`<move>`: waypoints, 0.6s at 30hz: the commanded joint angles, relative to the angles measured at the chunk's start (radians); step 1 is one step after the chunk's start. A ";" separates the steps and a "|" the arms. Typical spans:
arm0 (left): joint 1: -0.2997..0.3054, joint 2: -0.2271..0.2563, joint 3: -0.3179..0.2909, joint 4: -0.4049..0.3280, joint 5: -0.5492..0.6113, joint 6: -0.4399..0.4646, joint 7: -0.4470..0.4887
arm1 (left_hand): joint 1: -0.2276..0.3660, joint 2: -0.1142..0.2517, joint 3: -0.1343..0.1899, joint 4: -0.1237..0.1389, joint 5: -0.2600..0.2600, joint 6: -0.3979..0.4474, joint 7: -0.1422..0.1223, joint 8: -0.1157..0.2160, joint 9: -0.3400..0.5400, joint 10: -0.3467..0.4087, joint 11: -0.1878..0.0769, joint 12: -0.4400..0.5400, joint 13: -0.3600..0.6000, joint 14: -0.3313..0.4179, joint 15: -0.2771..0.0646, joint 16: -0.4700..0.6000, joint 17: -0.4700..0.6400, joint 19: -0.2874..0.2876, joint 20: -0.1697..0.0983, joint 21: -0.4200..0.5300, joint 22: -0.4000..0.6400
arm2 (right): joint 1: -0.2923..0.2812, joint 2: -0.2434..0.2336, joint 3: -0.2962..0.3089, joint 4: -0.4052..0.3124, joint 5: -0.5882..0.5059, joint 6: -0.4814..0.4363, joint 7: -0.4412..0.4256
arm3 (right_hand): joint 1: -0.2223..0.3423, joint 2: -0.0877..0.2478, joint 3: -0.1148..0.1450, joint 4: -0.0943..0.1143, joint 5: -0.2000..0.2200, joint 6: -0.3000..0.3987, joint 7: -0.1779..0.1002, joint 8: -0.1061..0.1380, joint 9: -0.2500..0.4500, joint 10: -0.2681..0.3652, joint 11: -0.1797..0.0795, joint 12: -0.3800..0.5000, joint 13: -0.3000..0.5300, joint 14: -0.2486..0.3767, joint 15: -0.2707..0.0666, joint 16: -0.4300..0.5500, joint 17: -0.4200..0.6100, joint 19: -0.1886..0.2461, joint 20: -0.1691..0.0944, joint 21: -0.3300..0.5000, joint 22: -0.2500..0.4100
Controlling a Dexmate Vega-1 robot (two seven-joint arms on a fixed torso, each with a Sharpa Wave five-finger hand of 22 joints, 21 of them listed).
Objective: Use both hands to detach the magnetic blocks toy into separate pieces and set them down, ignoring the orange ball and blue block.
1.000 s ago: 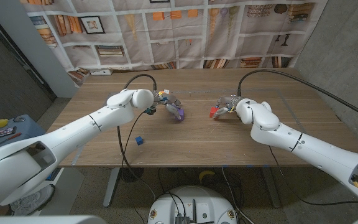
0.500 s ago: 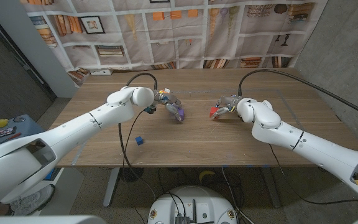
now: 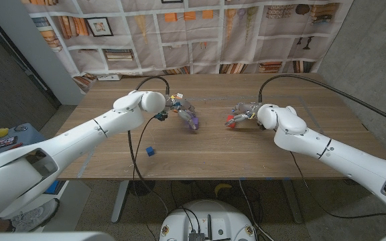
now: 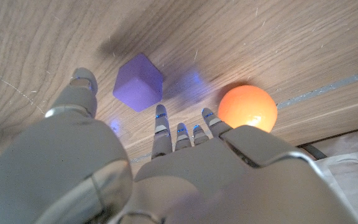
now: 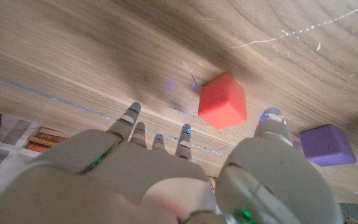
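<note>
Wooden table (image 4: pixel 241 31), orange ball (image 4: pixel 248 107) beside fingers (image 4: pixel 161 129)

Left robot hand (image 4: pixel 166 174) seen from the palm side, palm toward camera, fingers (image 4: pixel 161 127) reaching out over the wood tabletop (image 4: pixel 241 37). Fingers apart, nothing between them. Purple cube (image 4: pixel 138 82) sits on the tabletop just past the fingertips, in the gap between the thumb (image 4: pixel 79 93) and the other fingers; contact with either can't be confirmed, looks slightly apart. Orange ball (image 4: pixel 248 107) on the tabletop just beyond the outer fingers, partly hidden behind the hand's edge. Cube and ball near each other, not touching. Faint blue glints on the fingertips. Pale line runs across the tabletop next to the ball.
</note>
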 commanded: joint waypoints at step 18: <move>0.148 0.063 -0.175 -0.086 -0.253 0.011 0.162 | -0.042 0.032 -0.001 0.012 0.000 -0.135 -0.038 -0.017 -0.003 -0.019 0.002 0.010 0.001 -0.019 0.009 0.006 0.004 -0.029 0.008 0.005 0.002 | -0.160 -0.071 0.210 -0.037 0.388 0.154 -0.269 | -0.056 0.025 -0.005 0.021 0.000 -0.029 0.018 -0.026 0.003 -0.010 -0.010 0.023 0.003 -0.023 -0.010 0.004 0.008 -0.018 -0.005 0.004 0.003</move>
